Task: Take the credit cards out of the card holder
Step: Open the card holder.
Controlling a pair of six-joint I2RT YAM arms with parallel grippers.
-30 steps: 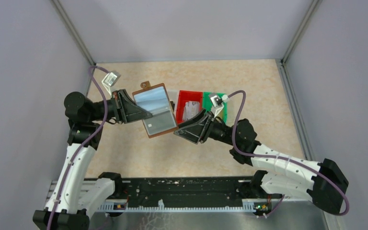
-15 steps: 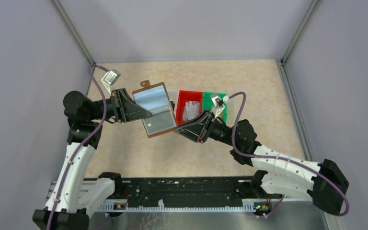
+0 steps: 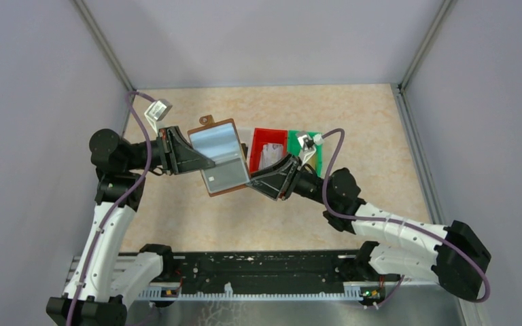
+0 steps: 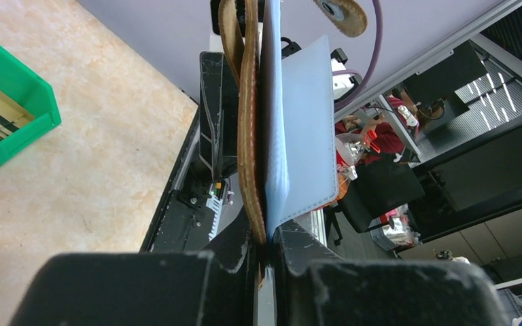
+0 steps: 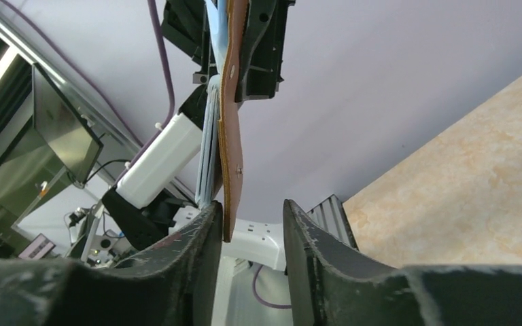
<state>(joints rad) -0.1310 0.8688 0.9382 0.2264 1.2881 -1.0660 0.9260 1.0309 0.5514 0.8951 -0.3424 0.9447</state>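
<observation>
The brown card holder (image 3: pixel 221 157) hangs open in the air above the table, with pale blue sleeves in its upper half and a greyish card (image 3: pixel 225 174) in a lower sleeve. My left gripper (image 3: pixel 209 164) is shut on its left edge. In the left wrist view the gripper (image 4: pixel 266 248) pinches the brown leather (image 4: pixel 248 136) and the blue sleeves (image 4: pixel 302 129). My right gripper (image 3: pixel 251 182) is open at the holder's lower right edge. In the right wrist view the holder's edge (image 5: pixel 231 142) sits between the jaws of the gripper (image 5: pixel 251 224), close to the left finger (image 5: pixel 204 238).
A red bin (image 3: pixel 268 138) holding pale flat items (image 3: pixel 270 156) and a green bin (image 3: pixel 304 141) stand on the table just right of the holder, behind my right gripper. The green bin also shows in the left wrist view (image 4: pixel 15 112). Grey walls enclose the table.
My right gripper has barely moved, still at the holder's lower right edge. The left gripper and the holder have stayed in place.
</observation>
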